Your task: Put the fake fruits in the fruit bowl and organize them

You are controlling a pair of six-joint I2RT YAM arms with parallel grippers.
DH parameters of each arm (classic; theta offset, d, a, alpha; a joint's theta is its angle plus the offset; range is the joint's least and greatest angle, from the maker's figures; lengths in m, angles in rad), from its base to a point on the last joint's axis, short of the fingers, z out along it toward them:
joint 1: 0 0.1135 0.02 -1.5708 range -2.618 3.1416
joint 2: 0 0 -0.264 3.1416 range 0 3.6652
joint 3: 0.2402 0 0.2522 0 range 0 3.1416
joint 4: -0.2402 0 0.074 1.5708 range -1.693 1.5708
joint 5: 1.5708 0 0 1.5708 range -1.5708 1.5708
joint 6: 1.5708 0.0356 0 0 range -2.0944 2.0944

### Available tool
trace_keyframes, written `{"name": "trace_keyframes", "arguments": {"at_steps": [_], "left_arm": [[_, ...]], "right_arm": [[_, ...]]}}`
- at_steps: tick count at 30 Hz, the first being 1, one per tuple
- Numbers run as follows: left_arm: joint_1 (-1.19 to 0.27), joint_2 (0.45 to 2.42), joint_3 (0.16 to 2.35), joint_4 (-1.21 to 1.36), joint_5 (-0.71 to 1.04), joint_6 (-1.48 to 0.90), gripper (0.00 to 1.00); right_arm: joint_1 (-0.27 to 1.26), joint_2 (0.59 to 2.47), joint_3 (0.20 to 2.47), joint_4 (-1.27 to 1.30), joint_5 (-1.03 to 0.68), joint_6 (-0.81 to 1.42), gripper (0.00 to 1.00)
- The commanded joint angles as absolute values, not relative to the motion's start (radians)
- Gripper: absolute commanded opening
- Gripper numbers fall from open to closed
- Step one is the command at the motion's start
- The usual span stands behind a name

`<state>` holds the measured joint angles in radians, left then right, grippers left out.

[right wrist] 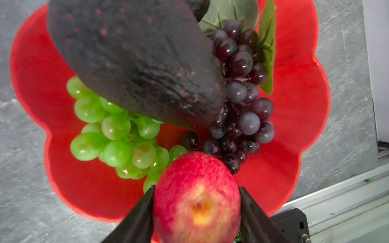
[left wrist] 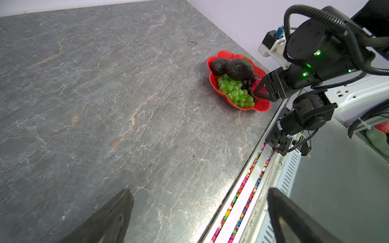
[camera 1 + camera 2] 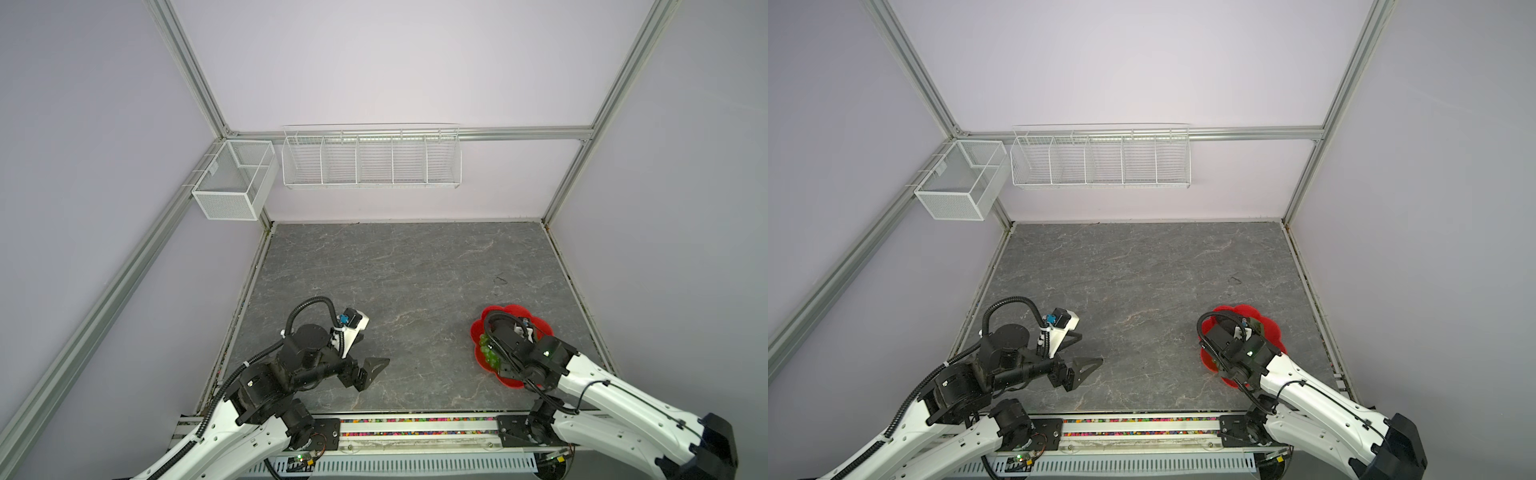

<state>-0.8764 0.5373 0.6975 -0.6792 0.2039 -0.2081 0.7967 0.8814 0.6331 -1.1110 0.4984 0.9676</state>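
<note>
With right gripper (image 1: pixel 196 187) jaws partly open, hugging the apple (image 1: pixel 196 207), grip uncertain, beside the grapes (image 1: pixel 117 136) in the bowl (image 1: pixel 294 126), spread wider, then lift straight up without nudging the avocado (image 1: pixel 134 63).

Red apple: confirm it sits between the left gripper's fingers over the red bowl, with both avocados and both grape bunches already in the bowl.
Wrong arm. The red apple sits between the right gripper's fingers over the red bowl, as the right wrist view shows; the left gripper stands open, far from it. The rest holds.
</note>
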Motion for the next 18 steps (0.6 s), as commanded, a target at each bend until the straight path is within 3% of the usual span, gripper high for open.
{"name": "trace_keyframes", "arguments": {"at_steps": [1, 15, 18], "left_arm": [[-0.879, 0.538, 0.713, -0.686, 0.204, -0.21, 0.99], [-0.88, 0.549, 0.715, -0.691, 0.167, -0.213, 0.99], [-0.88, 0.557, 0.716, -0.695, 0.128, -0.213, 0.99]], "right_arm": [[0.802, 0.881, 0.646, -1.146, 0.53, 0.998, 0.68], [0.802, 0.853, 0.846, -1.219, 0.612, 0.871, 0.7], [0.792, 0.86, 0.936, -1.158, 0.662, 0.758, 0.77]]}}
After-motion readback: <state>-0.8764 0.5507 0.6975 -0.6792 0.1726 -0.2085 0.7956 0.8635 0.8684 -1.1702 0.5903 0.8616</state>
